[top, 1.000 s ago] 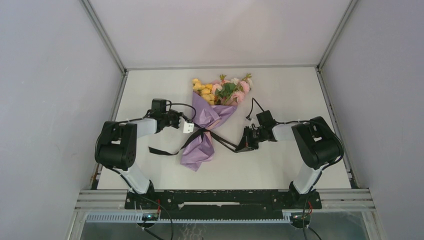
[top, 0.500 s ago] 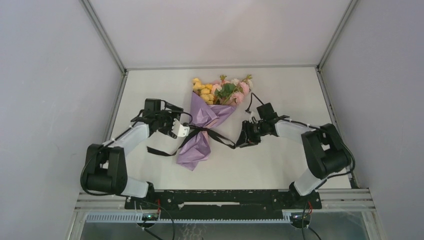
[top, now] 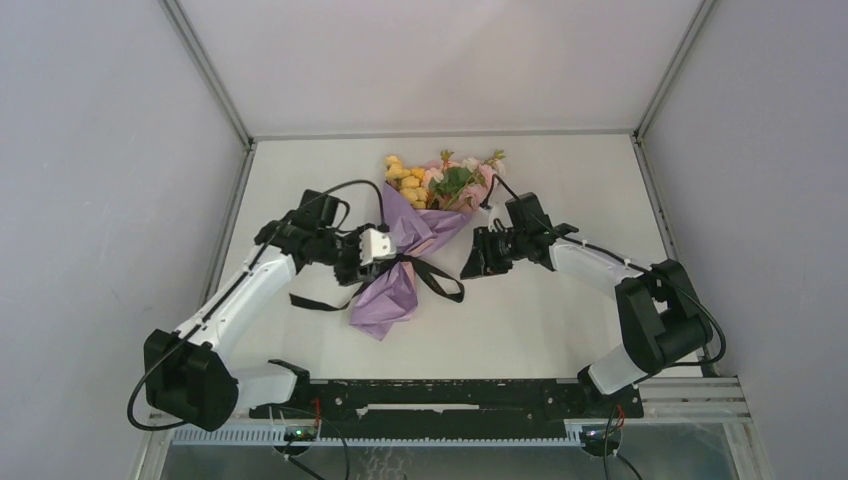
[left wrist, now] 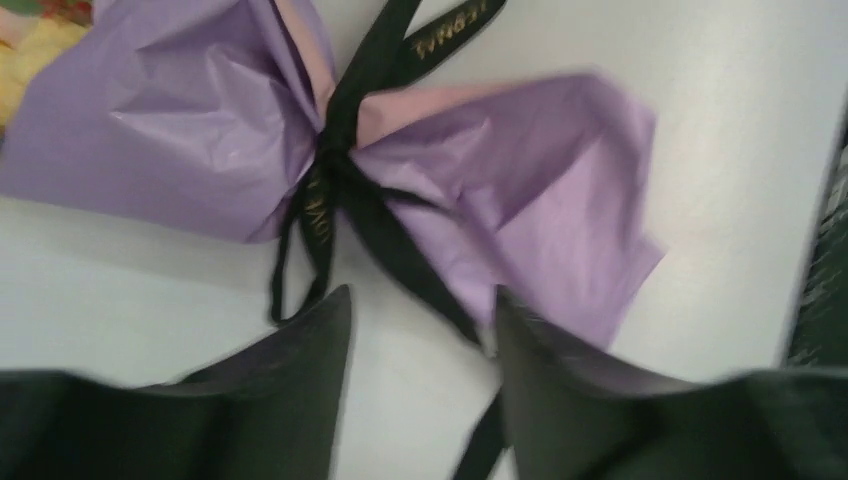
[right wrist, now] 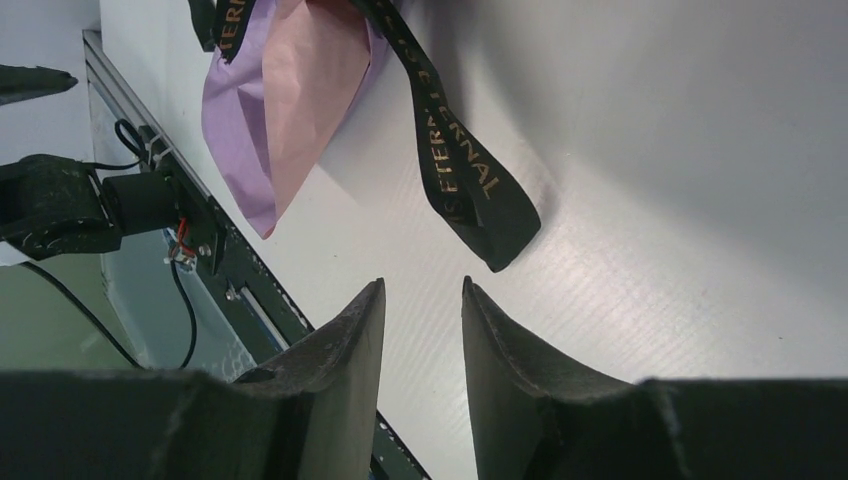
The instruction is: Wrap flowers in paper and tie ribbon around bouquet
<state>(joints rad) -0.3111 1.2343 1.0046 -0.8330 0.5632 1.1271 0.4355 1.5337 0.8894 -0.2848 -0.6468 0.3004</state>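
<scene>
A white desk [top: 560,320], walled in grey, is occupied by the bouquet [top: 405,255]. Jaws on the left arm [top: 245,290] and right arm [top: 590,262] are seen parted, nothing gripped.

The left gripper [left wrist: 420,300], clamped shut a few seconds ago, has opened and moved in over the bouquet [top: 398,275], whose tied waist now lies just ahead of its fingertips. The right gripper [right wrist: 423,292] has let go of the ribbon [right wrist: 462,170]. The freed tail now lies slack just beyond its parted fingers, no longer pulled taut.
</scene>
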